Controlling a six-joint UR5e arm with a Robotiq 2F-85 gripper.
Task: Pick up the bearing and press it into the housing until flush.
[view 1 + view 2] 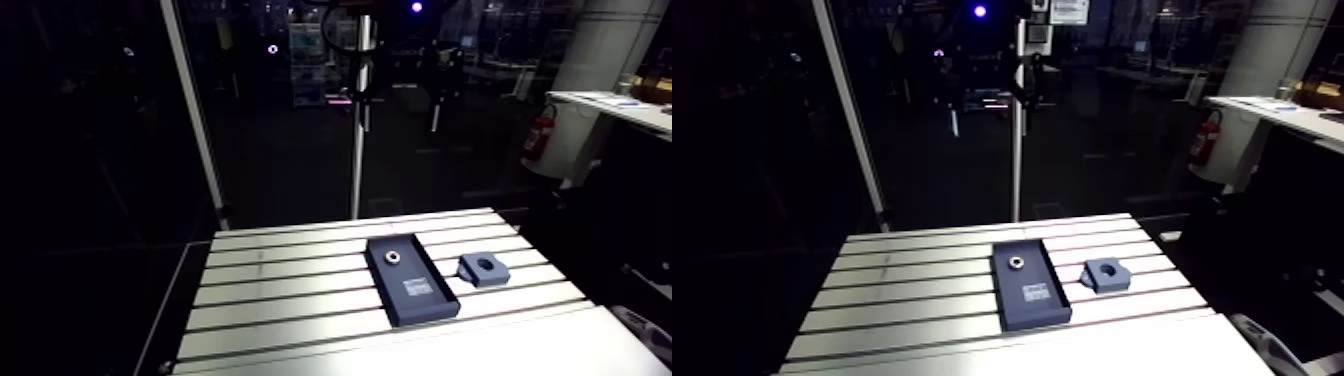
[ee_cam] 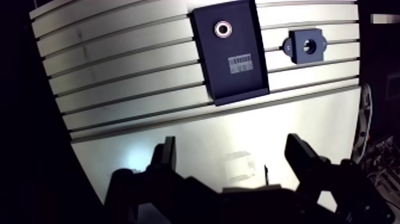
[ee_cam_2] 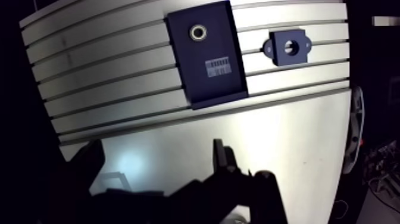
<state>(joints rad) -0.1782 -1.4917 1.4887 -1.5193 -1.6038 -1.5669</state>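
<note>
On the slotted aluminium surface (image 1: 300,290) three loose things can be counted: one tray, one bearing and one housing. Reading from the left in the arm view, the left half of the surface is bare metal, its long grooves running crosswise and parallel. About the middle comes the single dark blue rectangular tray (image 1: 432,308), lying flat with its long sides across the grooves. One bearing (image 1: 393,258), a small ring with a pale metallic rim and a dark centre, lies flat on the tray near its far end. One pale label (image 1: 417,287) with printed bars sits on the tray's face nearer the middle, apart from the bearing. Just right of the tray, near but not touching it, lies the one housing (image 1: 497,272), a small blue-grey block with a lug at each side and one round bore facing up. Bearing and housing are apart, with the tray's right edge between them.

Seen from the wrist view, the one claw (image 2: 235,161) hangs over the smooth, ungrooved strip of the surface. Its two dark fingers (image 2: 168,156) are spread wide with only bare metal showing between them. Tray and housing both lie well ahead of it, across several grooves. A soft patch of glare shows on the smooth strip beside one finger.
</note>
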